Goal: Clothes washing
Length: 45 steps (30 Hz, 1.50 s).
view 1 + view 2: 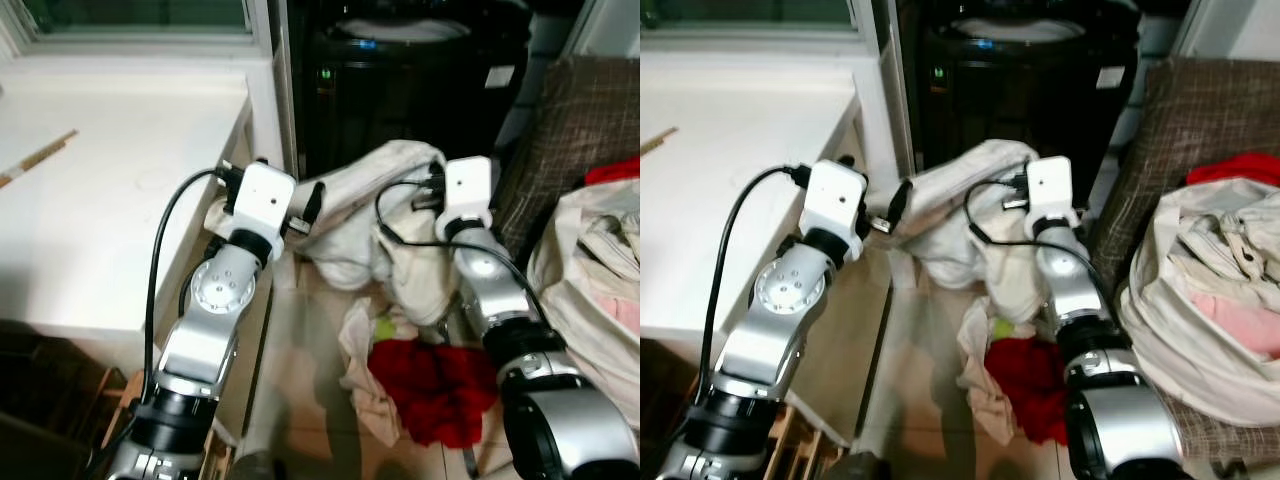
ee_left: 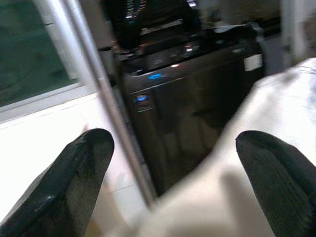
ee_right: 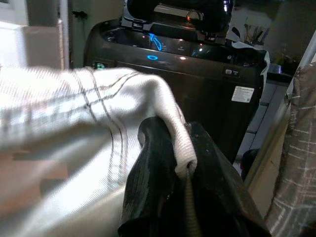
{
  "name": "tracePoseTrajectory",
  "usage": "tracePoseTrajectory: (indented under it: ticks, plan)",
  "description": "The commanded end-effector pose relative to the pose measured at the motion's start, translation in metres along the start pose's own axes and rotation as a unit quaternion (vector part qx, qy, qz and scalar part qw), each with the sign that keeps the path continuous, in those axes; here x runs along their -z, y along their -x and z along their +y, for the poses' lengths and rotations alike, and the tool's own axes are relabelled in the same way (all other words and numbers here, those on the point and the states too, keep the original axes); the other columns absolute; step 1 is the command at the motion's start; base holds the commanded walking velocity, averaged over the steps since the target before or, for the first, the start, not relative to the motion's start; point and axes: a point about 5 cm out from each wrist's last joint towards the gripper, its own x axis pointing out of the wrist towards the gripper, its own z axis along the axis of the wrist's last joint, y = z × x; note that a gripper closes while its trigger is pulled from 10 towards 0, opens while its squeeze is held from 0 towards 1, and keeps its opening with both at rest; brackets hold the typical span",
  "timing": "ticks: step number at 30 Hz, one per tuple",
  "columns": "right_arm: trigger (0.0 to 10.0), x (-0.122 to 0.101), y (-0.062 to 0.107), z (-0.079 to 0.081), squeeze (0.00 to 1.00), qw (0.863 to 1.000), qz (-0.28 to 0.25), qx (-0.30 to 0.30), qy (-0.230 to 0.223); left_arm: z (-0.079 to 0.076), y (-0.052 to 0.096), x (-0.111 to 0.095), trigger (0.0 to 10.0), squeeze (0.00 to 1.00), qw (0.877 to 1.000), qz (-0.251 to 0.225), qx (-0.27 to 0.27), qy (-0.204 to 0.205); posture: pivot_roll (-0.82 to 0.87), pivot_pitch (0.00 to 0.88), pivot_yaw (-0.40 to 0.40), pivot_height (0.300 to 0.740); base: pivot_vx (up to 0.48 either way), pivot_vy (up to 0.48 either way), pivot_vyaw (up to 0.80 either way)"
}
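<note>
Showing a white counter [image 1: 110, 180] at left under a window [image 1: 140, 15], tiled floor [image 1: 300, 330] lying below.

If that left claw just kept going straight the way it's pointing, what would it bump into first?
Probably the dark washing machine, which stands straight ahead between the open jaws of the left gripper. The white cloth drapes just beside that line, so depth is uncertain.

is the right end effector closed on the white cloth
Yes, in the right wrist view the right end effector has its black fingers pinched together on a fold of the white cloth.
</note>
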Motion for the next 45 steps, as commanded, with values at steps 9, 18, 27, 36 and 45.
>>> tracePoseTrajectory:
  ticks: [9, 18, 27, 36, 45]
  plan:
    - [10.0, -0.02, -0.009, 0.012, 0.0, 0.999, -0.035, -0.024, 0.0, 0.012, 0.001, -0.001, 10.0, 0.0, 0.999, -0.004, -0.036, 0.011, 0.03, 0.056, 0.005, 0.74, 0.137, 0.0, 0.0]
    - [10.0, -0.045, -0.022, 0.021, 0.0, 0.998, -0.067, -0.019, 0.001, 0.011, -0.001, 0.003, 10.0, 0.0, 0.999, 0.007, -0.052, 0.004, 0.02, 0.049, -0.009, 0.74, 0.212, 0.0, 0.0]
    - [10.0, -0.039, -0.02, 0.027, 0.0, 0.998, -0.057, -0.037, -0.004, 0.013, -0.001, 0.004, 10.0, 0.0, 0.998, 0.007, -0.062, 0.003, 0.03, 0.033, -0.023, 0.74, 0.0, 0.0, 0.0]
    - [10.0, -0.04, -0.016, 0.038, 0.0, 0.996, -0.066, -0.066, -0.012, 0.009, -0.004, 0.005, 10.0, 0.0, 0.998, 0.004, -0.056, 0.002, 0.01, 0.019, -0.024, 0.74, 0.0, 0.0, 0.0]
    - [10.0, -0.118, -0.03, 0.052, 0.0, 0.971, -0.197, -0.134, -0.019, 0.008, -0.011, 0.0, 10.0, 0.0, 0.998, -0.011, -0.057, 0.002, 0.0, 0.0, -0.025, 0.74, 0.0, 0.0, 0.0]
